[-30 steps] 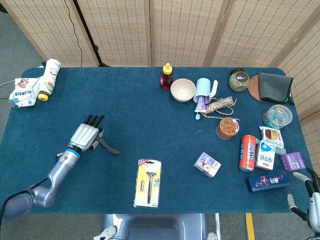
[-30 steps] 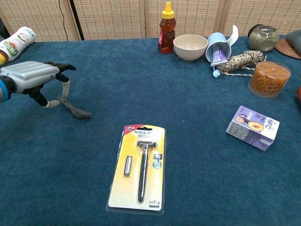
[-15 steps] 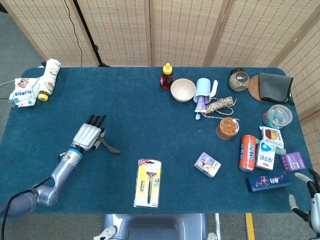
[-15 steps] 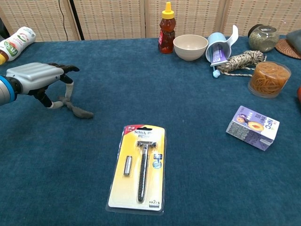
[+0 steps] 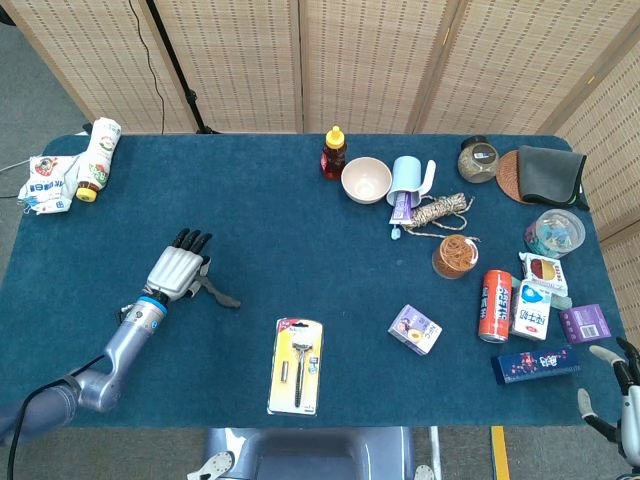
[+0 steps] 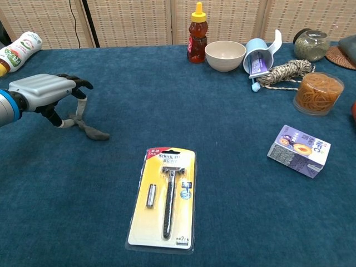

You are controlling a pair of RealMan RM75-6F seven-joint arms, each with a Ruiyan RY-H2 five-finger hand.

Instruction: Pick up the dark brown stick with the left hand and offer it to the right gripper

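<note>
A dark brown stick [image 6: 89, 129] lies flat on a blue table [image 5: 280, 230], well to the left of a razor pack [image 6: 164, 198] and farther from the camera. The stick is short, thin, slightly bent and matte, grey-brown against the cloth, with its free end pointing toward the razor pack.

One left hand [image 6: 44, 94] hovers palm down over the stick's far end. Its fingers [image 6: 80, 103] curl downward and reach the stick's upper end; whether they actually grip it cannot be told. In the head view the same left hand [image 5: 178, 268] shows left of the razor pack [image 5: 297, 365], with the stick [image 5: 218, 293] poking out beside it.

One right hand [image 5: 622, 388] shows only at the bottom corner of the head view, far right of the razor pack, off the table edge, fingers spread and holding nothing.

Counted on the table: one razor pack near the front edge; one honey bottle [image 6: 197, 32], one bowl [image 6: 225, 55] and one tipped blue cup [image 6: 260, 55] behind it in a row; one ball of twine [image 6: 283, 72]; one tub of rubber bands [image 6: 318, 92]; one small purple carton [image 6: 298, 150] to the right of the razor pack; one red can [image 5: 494, 305] farther right.
</note>
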